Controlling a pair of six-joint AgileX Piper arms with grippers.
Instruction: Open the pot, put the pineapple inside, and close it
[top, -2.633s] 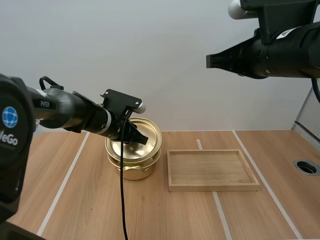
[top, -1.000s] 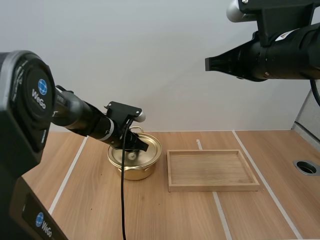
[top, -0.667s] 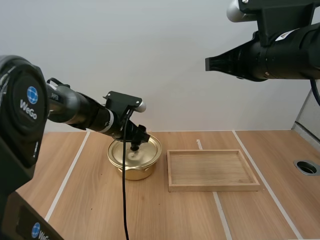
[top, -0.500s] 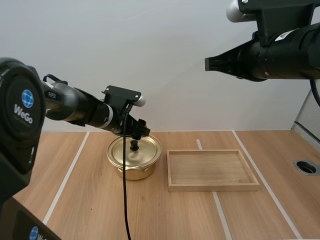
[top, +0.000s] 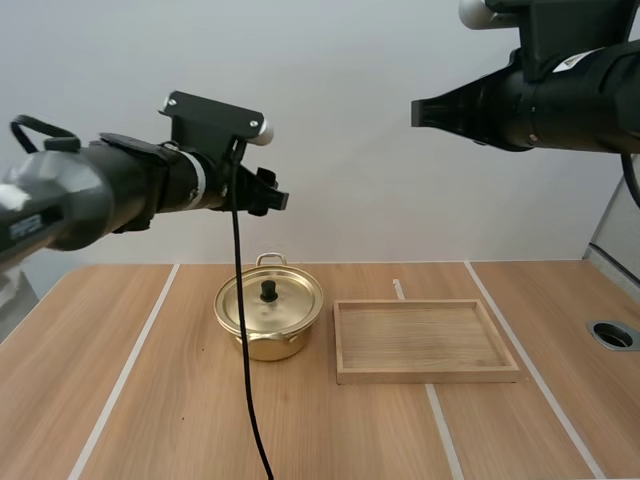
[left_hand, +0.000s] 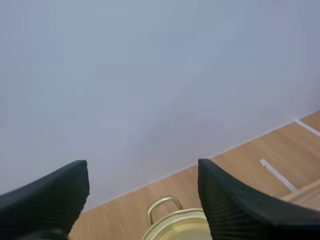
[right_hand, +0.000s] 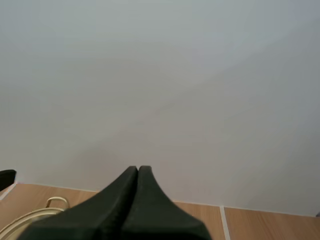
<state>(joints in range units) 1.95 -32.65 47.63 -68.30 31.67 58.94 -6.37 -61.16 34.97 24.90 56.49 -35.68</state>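
**The lid is sitting on the pot and both arms are hanging high above it.**
The round golden metal pot is standing on the light wooden table just left of the shallow rectangular wooden tray. Its golden lid with the black knob is lying flush, hiding whether the pineapple is inside. My left gripper is hovering well above the pot, jaws spread wide and gripping nothing. My right gripper is hanging higher, jaws pressed together and empty. Judging the closing done, any further move is calling for staying clear of the knob. The white label on the right arm is proving too small to read.
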